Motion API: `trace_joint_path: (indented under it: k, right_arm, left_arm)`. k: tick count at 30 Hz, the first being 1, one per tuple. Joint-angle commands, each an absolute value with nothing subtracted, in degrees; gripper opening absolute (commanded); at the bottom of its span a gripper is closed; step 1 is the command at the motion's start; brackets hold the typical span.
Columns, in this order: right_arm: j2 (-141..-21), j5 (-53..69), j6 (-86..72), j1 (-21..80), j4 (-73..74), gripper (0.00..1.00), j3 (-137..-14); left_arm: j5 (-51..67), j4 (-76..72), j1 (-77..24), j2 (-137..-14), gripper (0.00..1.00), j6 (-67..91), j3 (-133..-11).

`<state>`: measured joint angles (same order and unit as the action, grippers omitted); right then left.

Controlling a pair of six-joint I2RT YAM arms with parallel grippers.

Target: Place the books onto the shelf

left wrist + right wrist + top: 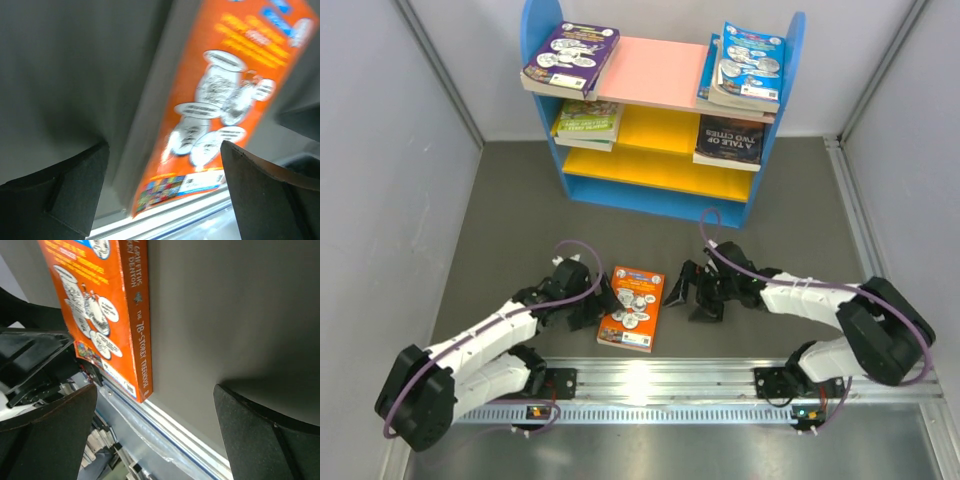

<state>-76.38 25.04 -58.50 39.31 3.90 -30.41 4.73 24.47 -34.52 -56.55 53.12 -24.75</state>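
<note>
While parted wide and holding nothing: left gripper [604,299], low over the surface [500,220], just beside the left long edge of the orange book [632,307]; in its own wrist view, both fingers spread, cover showing between them, unclasped.

Right gripper [692,295]: likewise spread wide, empty, low, near the book's right long edge, a small gap between. Spine side turned toward it, lettering legible in the right wrist view.

Orange book: thick paperback, flat on the surface, printed face up, between the two grippers; short near edge close to the metal rail [660,380]. Only book seen off the shelf.

Shelf [542,30]: far side of the surface, well apart from the orange book.
- Pink top board [650,72]: purple book [572,55] flat at left; small stack topped by a light blue book [745,65] at right.
- Upper yellow board: green-yellow book [588,122] at left, dark book [730,140] at right.

Handling, as a judgement only: fairly thick, only slightly bendy; glossy cover probably slippery; lying flush, so little room to get a finger beneath. Best hold probably at the spine edge, the stiffest part, near mid-length for balance, after tipping or nudging that edge up, perhaps bracing against the other gripper. Risks: slight sag at the free end, pages fanning open if taken by the loose edge, sliding away instead of lifting.
</note>
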Motion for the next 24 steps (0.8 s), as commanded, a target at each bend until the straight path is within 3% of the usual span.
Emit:
trace_joint_path:
  k: [1,5,9,10,13,24]
  right_arm:
    - [-80.8,24.0,-62.0,42.3,-7.1,0.99,-29.4]
    - [-86.7,23.9,-64.2,46.5,-13.2,0.99,-28.7]
    - [-94.8,24.8,-67.3,49.7,-21.5,0.99,-28.0]
    - [-95.8,25.5,-68.7,50.4,-22.9,0.99,-27.3]
    - [-96.2,25.8,-69.8,51.9,-24.3,0.98,-26.4]
    - [-85.6,25.4,-67.0,51.9,-16.7,1.00,-23.9]
  left_arm:
    - [14.1,11.4,-34.4,-57.1,0.99,58.0,-20.6]
    - [17.0,4.0,-34.5,-58.3,0.97,61.1,-16.1]
    - [19.3,-6.0,-34.7,-61.2,0.57,65.7,-11.7]
    - [19.3,-8.4,-34.7,-61.6,0.33,66.3,-11.2]
    - [19.6,-12.1,-34.7,-61.2,0.00,69.2,-9.0]
    - [17.4,-16.2,-33.4,-39.4,0.00,80.5,-3.5]
